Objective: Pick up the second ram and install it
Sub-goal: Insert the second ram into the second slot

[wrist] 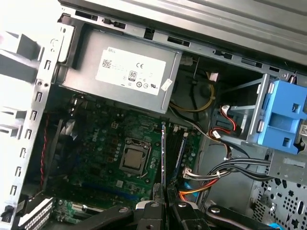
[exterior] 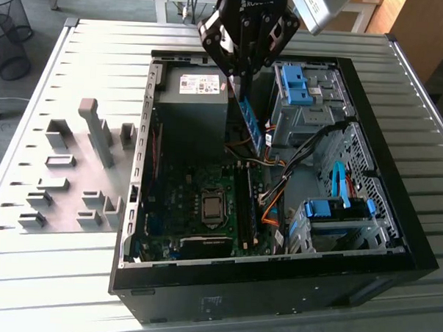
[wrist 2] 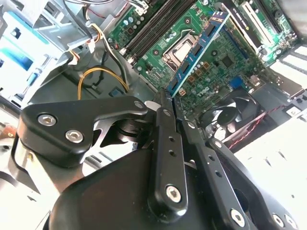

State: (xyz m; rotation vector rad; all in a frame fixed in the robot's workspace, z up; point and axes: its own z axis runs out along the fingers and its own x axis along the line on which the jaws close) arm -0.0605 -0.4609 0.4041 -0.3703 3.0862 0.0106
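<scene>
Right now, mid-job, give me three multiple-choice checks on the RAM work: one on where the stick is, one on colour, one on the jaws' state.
1. Where is the second ram?
A. lying on the grey tray outside the case
B. held in the air above the open computer case
C. on top of the power supply

2. What colour is the stick's board?
A. blue
B. red
C. yellow

3. How do the jaws of the gripper stand?
A. wide open, holding nothing
B. closed on a cable
C. closed on one end of the stick

Answers:
1 B: the exterior view shows it hanging from the gripper over the motherboard.
2 A: the second wrist view shows a blue board with black chips.
3 C: both wrist views show them pinching the stick's end.
</scene>
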